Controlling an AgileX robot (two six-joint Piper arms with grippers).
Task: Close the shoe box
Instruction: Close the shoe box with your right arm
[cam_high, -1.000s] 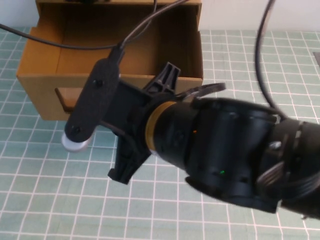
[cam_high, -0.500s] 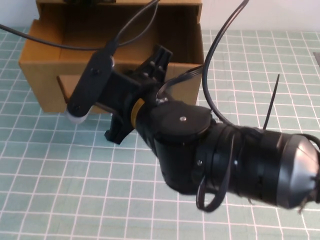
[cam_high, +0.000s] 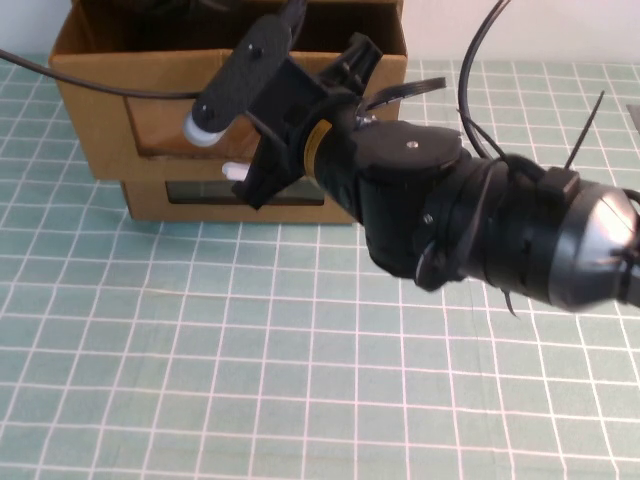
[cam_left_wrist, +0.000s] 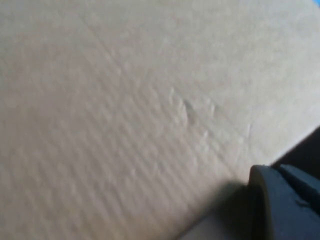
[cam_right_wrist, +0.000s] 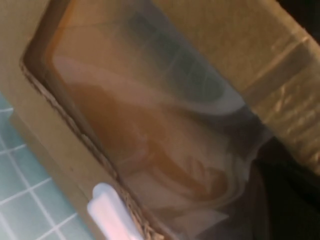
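The shoe box (cam_high: 95, 120) is brown cardboard and stands at the back left of the mat, on top of a similar box. Its front panel has a clear window (cam_high: 150, 128), with a small white tab (cam_high: 235, 170) below it. My right gripper (cam_high: 300, 120) is up against that front panel, and its arm hides much of the panel. The right wrist view shows the window (cam_right_wrist: 135, 115) and the tab (cam_right_wrist: 107, 210) from very near. My left gripper (cam_left_wrist: 285, 207) lies against plain cardboard (cam_left_wrist: 125, 100) and is hidden in the high view.
A similar brown box (cam_high: 145, 200) with its own window (cam_high: 215, 190) sits under the shoe box. A green gridded mat (cam_high: 200, 350) covers the table in front. Black cables (cam_high: 60, 75) run over the box top.
The drawer front has slid back away from me, from well out over the mat to partly closed. My right arm moved forward with it. The lower box's front now shows.
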